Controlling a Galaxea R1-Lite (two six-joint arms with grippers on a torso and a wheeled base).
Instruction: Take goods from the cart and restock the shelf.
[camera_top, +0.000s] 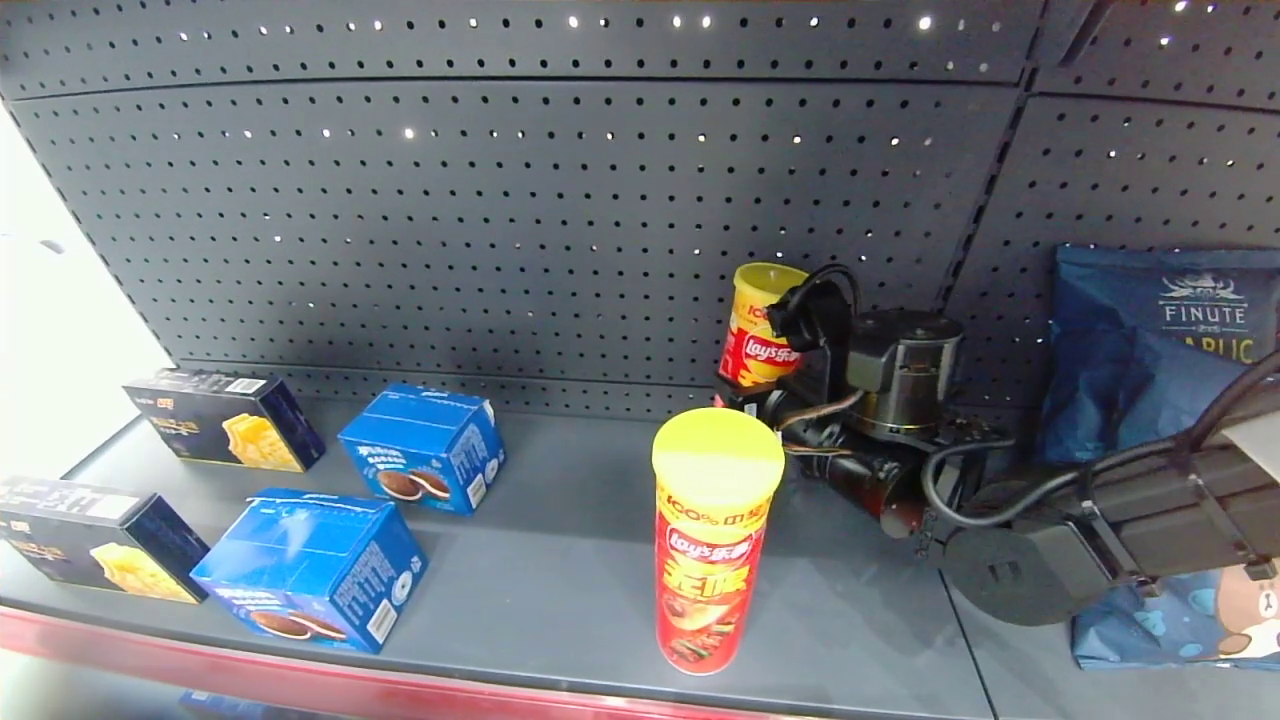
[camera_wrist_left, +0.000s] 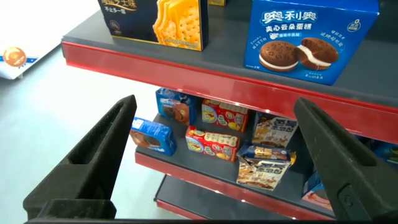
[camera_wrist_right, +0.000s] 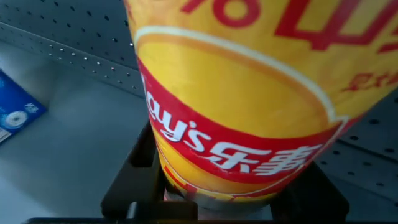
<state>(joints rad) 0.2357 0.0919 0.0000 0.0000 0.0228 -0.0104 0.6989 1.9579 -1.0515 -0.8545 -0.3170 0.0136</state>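
A yellow chips can (camera_wrist_right: 236, 124) is clasped near its base by the right claw (camera_wrist_right: 227, 198), close to the pegboard back (camera_top: 500, 250) of the shelf (camera_top: 560, 560); its base possibly touches the shelf. A red chips can (camera_top: 712, 545) is stood upright in front. The left claw (camera_wrist_left: 214, 155) is held spread, empty, below the shelf edge.

The right arm (camera_top: 1150, 510) stretches in low from the right, and its right gripper (camera_top: 752, 396) is clamped around the base of an upright chips can (camera_top: 762, 320). The left gripper (camera_wrist_left: 214, 106) has its fingers (camera_wrist_left: 93, 162) spread wide apart.
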